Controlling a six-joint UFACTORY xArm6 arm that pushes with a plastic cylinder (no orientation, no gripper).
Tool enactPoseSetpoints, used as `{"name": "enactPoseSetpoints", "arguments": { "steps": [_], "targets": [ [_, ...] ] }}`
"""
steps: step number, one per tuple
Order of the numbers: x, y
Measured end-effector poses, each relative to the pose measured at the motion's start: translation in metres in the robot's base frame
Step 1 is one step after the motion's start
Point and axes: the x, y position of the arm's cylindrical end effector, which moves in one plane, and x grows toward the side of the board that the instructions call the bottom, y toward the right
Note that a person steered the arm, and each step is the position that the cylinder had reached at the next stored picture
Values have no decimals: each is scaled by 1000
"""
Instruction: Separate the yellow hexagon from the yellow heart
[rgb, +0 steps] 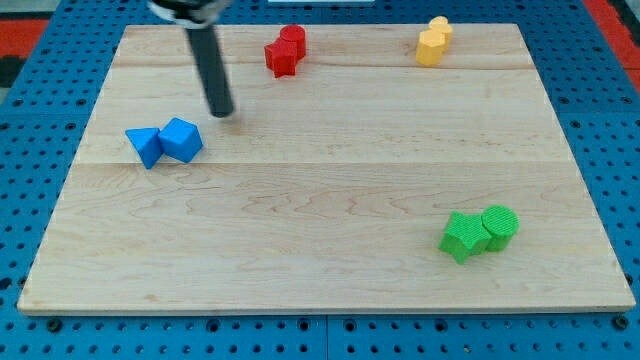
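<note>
Two yellow blocks touch each other at the view's top right: the nearer one (429, 47) looks like the hexagon and the one behind it (440, 26) looks like the heart, though their shapes are hard to make out. My tip (221, 112) rests on the board at the upper left, just above and to the right of two blue blocks, far to the left of the yellow pair.
A blue triangle block (146, 146) and a blue cube-like block (181, 139) touch at the left. Two red blocks (285, 51) touch at the top centre. A green star block (462, 236) and a green cylinder (500, 226) touch at the lower right. The wooden board (320, 250) lies on a blue pegboard.
</note>
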Motion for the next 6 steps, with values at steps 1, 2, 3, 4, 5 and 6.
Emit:
{"name": "enactPoseSetpoints", "arguments": {
  "steps": [1, 2, 3, 4, 5, 6],
  "targets": [
    [-3, 59],
    [-27, 127],
    [-63, 201],
    [-70, 267],
    [-102, 318],
    [-168, 346]
  ]
}}
